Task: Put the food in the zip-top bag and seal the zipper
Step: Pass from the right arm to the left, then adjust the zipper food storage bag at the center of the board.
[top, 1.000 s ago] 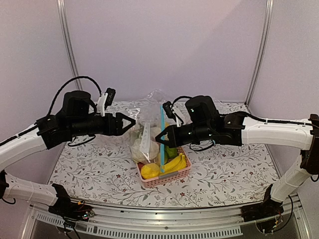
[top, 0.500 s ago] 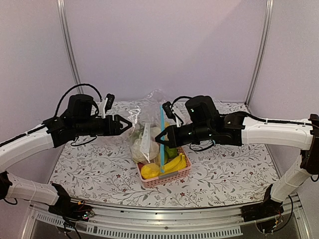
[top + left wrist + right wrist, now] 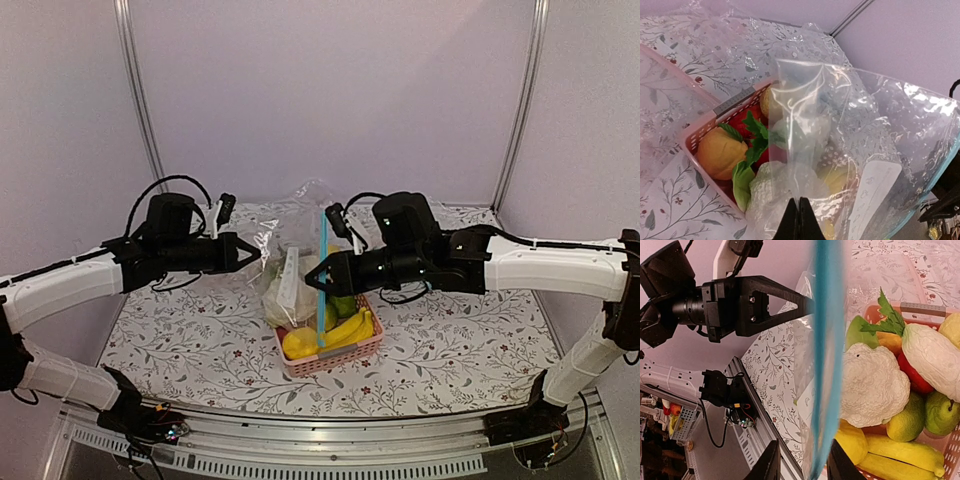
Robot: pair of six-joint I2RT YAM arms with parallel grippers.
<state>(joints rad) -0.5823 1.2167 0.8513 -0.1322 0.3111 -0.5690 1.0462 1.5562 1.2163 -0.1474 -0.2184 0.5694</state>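
Top view: the left claw (image 3: 262, 250) is pinched on the clear film of the bag (image 3: 290, 240), left side. Over the last second its arm has swung in toward the middle while the tip dropped a touch. The right claw (image 3: 312, 275) sits at the blue zipper (image 3: 321, 250) and has stayed put, but the strip now leans a little instead of standing straight. The bag hangs between the two claws above the pink basket (image 3: 345, 355), mid-desk (image 3: 460, 340) and toward the near edge. The strip's lower end dips among the fruit by the bananas (image 3: 350, 328).

Left wrist view: the left claw (image 3: 798, 220) has its fingers together, clamped on a fold of bag (image 3: 865, 125) film. Through the plastic I can see the basket (image 3: 695, 137) still loaded with a yellow fruit (image 3: 720, 150), the cauliflower (image 3: 775, 182) and green leaves. I can't tell if any of it is inside the bag.

Right wrist view: the zipper (image 3: 827, 340) runs straight up the frame between the fingers of the right claw (image 3: 805, 465). The fingers are apart and straddle the strip, and no squeeze is visible. The cauliflower (image 3: 870, 385) and a round green fruit (image 3: 907, 422) lie in the basket beyond.

Meaning, as a judgement: small repositioning only — the mouth is being held and angled, not sealed. The food looks unloaded, so the task is early.
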